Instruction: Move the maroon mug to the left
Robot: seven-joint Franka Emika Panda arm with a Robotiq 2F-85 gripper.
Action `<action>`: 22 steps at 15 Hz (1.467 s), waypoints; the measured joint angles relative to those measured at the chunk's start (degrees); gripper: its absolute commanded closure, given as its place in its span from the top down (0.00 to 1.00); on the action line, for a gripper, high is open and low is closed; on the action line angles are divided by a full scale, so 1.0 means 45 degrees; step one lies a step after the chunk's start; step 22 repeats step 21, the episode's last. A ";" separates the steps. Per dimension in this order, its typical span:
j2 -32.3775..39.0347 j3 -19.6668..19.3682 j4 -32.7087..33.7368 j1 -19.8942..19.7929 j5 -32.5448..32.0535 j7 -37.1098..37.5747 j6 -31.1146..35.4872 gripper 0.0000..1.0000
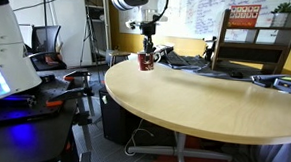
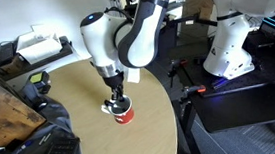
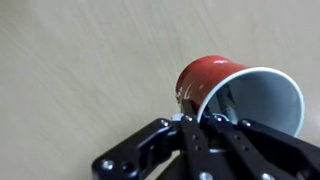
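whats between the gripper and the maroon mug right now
Nothing. In the wrist view the jaws of the gripper sit right at the rim of the maroon mug, with no gap showing.

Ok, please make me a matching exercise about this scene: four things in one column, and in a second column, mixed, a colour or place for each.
Things:
1. maroon mug
2. gripper
3. table
4. whiteboard

Descriptions:
A. pale wood, round
B. on the wall, with writing on it
C. black, right at the mug's rim
D. red outside, white inside

Pairs: 1-D, 2-C, 3-A, 4-B
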 measured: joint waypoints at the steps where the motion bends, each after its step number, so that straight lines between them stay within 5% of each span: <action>1: 0.0116 0.0159 0.0052 0.0062 0.0000 0.0000 -0.0008 0.02; 6: 0.0588 0.0573 0.0038 0.0060 0.0030 -0.0369 0.0483 0.02; 7: 0.0675 0.0624 -0.0014 -0.0017 0.0119 -0.0579 0.0752 0.35; 12: 0.0722 0.1304 -0.0270 -0.0890 0.1014 -0.2196 0.1441 0.65; 16: -0.1012 0.1468 -0.1397 -0.1165 0.1008 -0.2653 0.0473 0.95; 22: -0.4300 0.1383 -0.3202 -0.1080 -0.0016 -0.2372 -0.1190 1.00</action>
